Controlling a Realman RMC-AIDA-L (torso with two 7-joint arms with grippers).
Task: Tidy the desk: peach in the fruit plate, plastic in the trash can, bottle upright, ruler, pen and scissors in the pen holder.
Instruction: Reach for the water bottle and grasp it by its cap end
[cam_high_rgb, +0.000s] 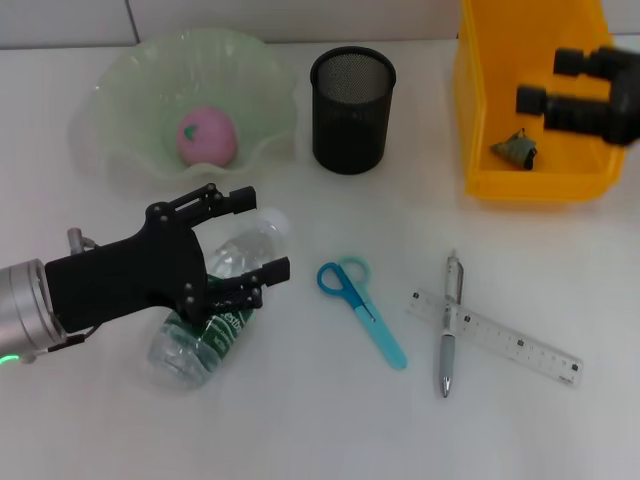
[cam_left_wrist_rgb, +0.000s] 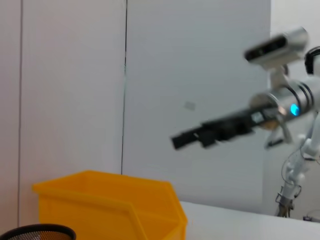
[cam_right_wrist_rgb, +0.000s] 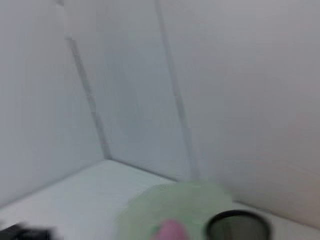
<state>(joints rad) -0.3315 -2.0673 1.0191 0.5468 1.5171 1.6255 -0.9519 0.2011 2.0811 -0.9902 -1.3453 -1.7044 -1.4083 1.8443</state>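
Observation:
A clear bottle (cam_high_rgb: 222, 305) with a green label lies on its side at the front left. My left gripper (cam_high_rgb: 258, 235) is open, its fingers well above the bottle's upper part. A pink peach (cam_high_rgb: 207, 136) sits in the pale green fruit plate (cam_high_rgb: 120, 95). My right gripper (cam_high_rgb: 548, 80) hangs open above the yellow trash can (cam_high_rgb: 478, 120), where a crumpled green piece of plastic (cam_high_rgb: 515, 148) lies. Blue scissors (cam_high_rgb: 362, 310), a silver pen (cam_high_rgb: 450, 322) and a clear ruler (cam_high_rgb: 497, 338) lie flat in front of the black mesh pen holder (cam_high_rgb: 352, 96). The pen lies across the ruler.
In the left wrist view, the yellow trash can (cam_left_wrist_rgb: 110, 202) and the pen holder's rim (cam_left_wrist_rgb: 35, 232) show below the right arm (cam_left_wrist_rgb: 220, 127). In the right wrist view, the fruit plate (cam_right_wrist_rgb: 175, 202) and pen holder (cam_right_wrist_rgb: 237, 226) stand before a white wall.

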